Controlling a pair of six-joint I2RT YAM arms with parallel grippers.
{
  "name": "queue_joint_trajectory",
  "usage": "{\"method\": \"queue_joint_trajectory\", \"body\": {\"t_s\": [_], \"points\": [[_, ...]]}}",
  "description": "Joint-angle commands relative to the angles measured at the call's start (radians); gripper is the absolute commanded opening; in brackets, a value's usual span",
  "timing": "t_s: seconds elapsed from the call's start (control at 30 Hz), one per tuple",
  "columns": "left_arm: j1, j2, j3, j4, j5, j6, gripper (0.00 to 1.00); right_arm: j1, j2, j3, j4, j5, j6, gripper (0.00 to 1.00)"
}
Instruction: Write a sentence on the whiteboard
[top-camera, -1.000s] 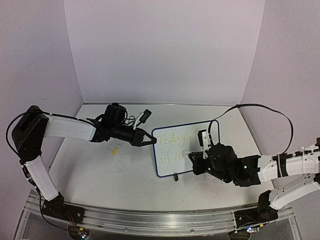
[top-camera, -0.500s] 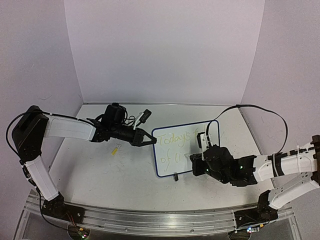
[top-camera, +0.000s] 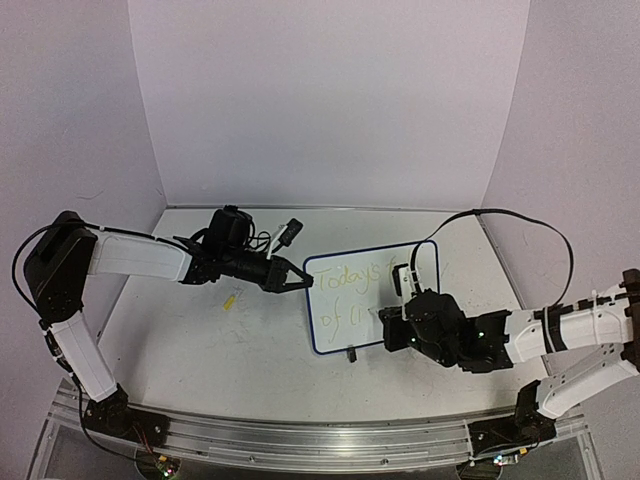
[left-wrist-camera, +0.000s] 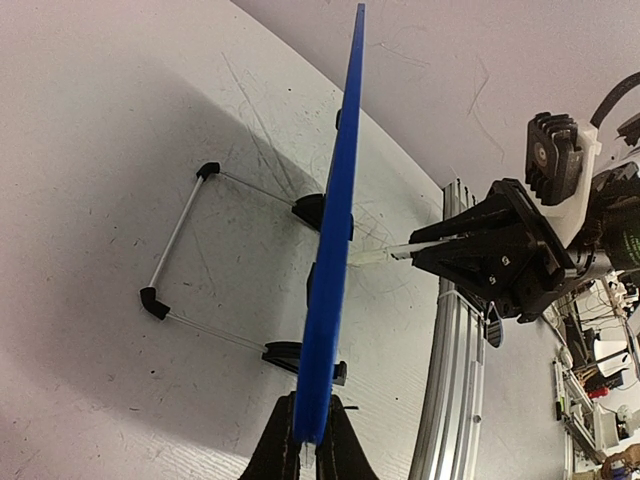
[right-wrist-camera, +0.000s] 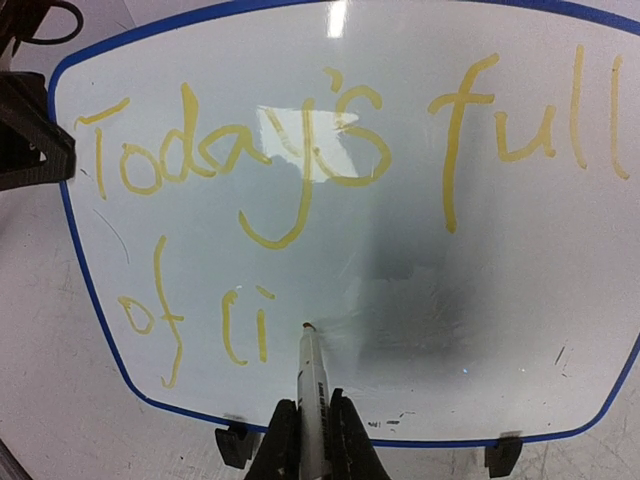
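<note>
- Whiteboard (top-camera: 345, 300) edge sits pinched between the fingers of my left claw (top-camera: 297, 281), which is closed tight on the left side of the blue frame. In the left wrist view that grip is at the bottom middle, with the whiteboard seen edge-on running up the frame.
- My right claw (right-wrist-camera: 310, 440) is closed around a marker (right-wrist-camera: 312, 385) at the bottom middle of the right wrist view, with the marker pointing up.
- The marker's tip touches the white face just right of the last yellow letters of the lower line.
- The sentence (right-wrist-camera: 300, 150) is in pale yellow: "Today's full" across the top of the frame and "of li" at the lower left.
- The whiteboard stands propped on a wire stand (left-wrist-camera: 179, 235) behind it, with two black feet (right-wrist-camera: 232, 440) on the table (top-camera: 200, 340).
- In the top view the whiteboard is right of the frame's centre, between my two claws, with my right arm covering its right part.
- A small yellow bit (top-camera: 231, 299) lies on the table left of the whiteboard, below my left arm.
</note>
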Motion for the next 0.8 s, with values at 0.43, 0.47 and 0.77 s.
{"method": "queue_joint_trajectory", "body": {"t_s": [0.43, 0.47, 0.77], "points": [[-0.01, -0.021, 0.022, -0.027, -0.035, 0.025, 0.0, -0.008, 0.045, 0.019, 0.028, -0.04, -0.028, 0.0], [-0.011, -0.02, 0.022, -0.028, -0.034, 0.025, 0.0, -0.009, 0.043, 0.014, 0.026, -0.043, -0.026, 0.0], [-0.01, -0.015, 0.024, -0.028, -0.034, 0.025, 0.0, -0.007, 0.013, -0.038, -0.011, -0.052, -0.006, 0.0]]}}
